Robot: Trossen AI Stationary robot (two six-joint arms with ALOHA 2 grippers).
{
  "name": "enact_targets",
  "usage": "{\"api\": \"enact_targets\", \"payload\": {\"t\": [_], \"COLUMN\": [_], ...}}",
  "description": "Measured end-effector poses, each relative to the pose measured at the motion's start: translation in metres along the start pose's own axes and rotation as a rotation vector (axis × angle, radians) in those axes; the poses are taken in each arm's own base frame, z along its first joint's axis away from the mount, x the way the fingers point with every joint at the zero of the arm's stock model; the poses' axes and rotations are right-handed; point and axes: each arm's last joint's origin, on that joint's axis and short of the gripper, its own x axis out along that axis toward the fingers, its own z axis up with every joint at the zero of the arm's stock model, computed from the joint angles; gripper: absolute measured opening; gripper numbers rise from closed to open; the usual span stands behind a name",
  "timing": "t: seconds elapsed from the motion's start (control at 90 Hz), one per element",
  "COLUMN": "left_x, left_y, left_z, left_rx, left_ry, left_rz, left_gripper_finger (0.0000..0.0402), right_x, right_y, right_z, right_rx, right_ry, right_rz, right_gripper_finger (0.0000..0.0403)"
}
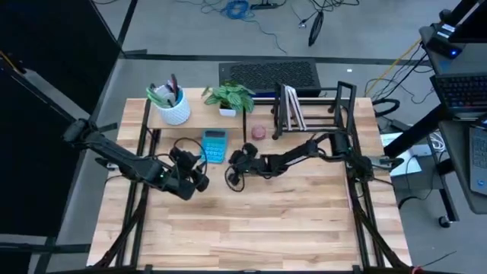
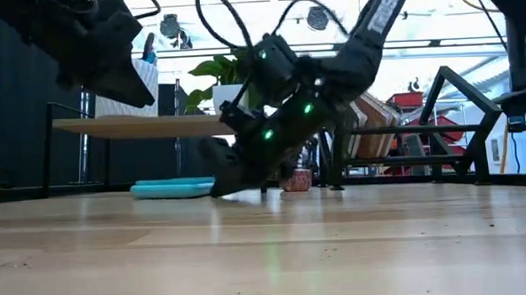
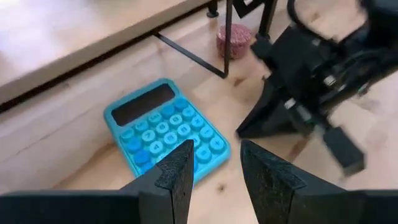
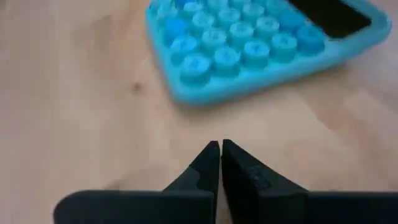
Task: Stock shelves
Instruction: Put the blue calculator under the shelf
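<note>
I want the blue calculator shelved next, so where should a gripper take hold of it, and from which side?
The blue calculator lies flat on the table, keys up, so grip across its two long edges from straight above. Its slim body would probably fit an open gripper there. The left gripper is open and close; the right gripper is shut beside it.

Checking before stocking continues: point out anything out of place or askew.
Mainly the blue calculator: it lies flat on the table in front of the wooden riser shelf, not on a shelf. The right end effector is shut just beside it. Nothing looks spilled or damaged.
</note>
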Motion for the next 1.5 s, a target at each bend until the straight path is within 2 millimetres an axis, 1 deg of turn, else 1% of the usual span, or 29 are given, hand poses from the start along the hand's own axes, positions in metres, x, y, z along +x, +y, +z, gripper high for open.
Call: {"api": "enact_targets", "payload": {"t": [0.078, 0.144, 0.233, 0.356, 0.411, 0.511, 0.678, 0.8, 0.878, 1.1, 1.267, 1.378, 1.5], "left_x": [0.0, 0.003, 0.008, 0.021, 0.029, 0.046, 0.066, 0.081, 0.089, 0.109, 0.124, 0.138, 0.152], "left_y": [-0.004, -0.01, -0.023, -0.042, -0.05, -0.057, -0.056, -0.052, -0.05, -0.042, -0.035, -0.031, -0.024], "left_z": [-0.004, -0.013, -0.025, -0.041, -0.049, -0.069, -0.096, -0.108, -0.112, -0.108, -0.097, -0.087, -0.083], "left_rx": [-0.01, -0.074, -0.136, -0.172, -0.187, -0.143, -0.193, -0.218, -0.218, -0.235, -0.221, -0.187, -0.201], "left_ry": [0.037, 0.029, 0.009, -0.049, -0.082, -0.073, -0.095, -0.093, -0.117, -0.163, -0.173, -0.173, -0.176], "left_rz": [-0.026, -0.051, -0.095, -0.093, -0.078, -0.029, 0.068, 0.128, 0.164, 0.243, 0.293, 0.315, 0.355], "left_gripper_finger": [0.012, 0.012, 0.012, 0.012, 0.012, 0.012, 0.012, 0.012, 0.012, 0.012, 0.012, 0.012, 0.012], "right_x": [-0.021, -0.039, -0.064, -0.092, -0.1, -0.11, -0.121, -0.125, -0.126, -0.125, -0.125, -0.125, -0.125], "right_y": [0.005, 0.01, 0.018, 0.028, 0.032, 0.037, 0.043, 0.047, 0.048, 0.047, 0.047, 0.046, 0.046], "right_z": [0.002, 0.001, -0.009, -0.031, -0.044, -0.064, -0.082, -0.084, -0.084, -0.084, -0.084, -0.084, -0.083], "right_rx": [-0.002, 0.008, 0.039, 0.122, 0.149, 0.182, 0.193, 0.181, 0.174, 0.169, 0.16, 0.148, 0.146], "right_ry": [0.038, 0.033, 0.011, -0.037, -0.057, -0.061, -0.07, -0.102, -0.106, -0.112, -0.111, -0.111, -0.11], "right_rz": [-0.026, -0.06, -0.084, -0.107, -0.123, -0.137, -0.139, -0.154, -0.156, -0.166, -0.168, -0.171, -0.171], "right_gripper_finger": [0.0002, 0.0002, 0.0002, 0.0002, 0.0002, 0.0002, 0.0002, 0.0002, 0.0002, 0.0002, 0.0002, 0.0002, 0.0002]}}
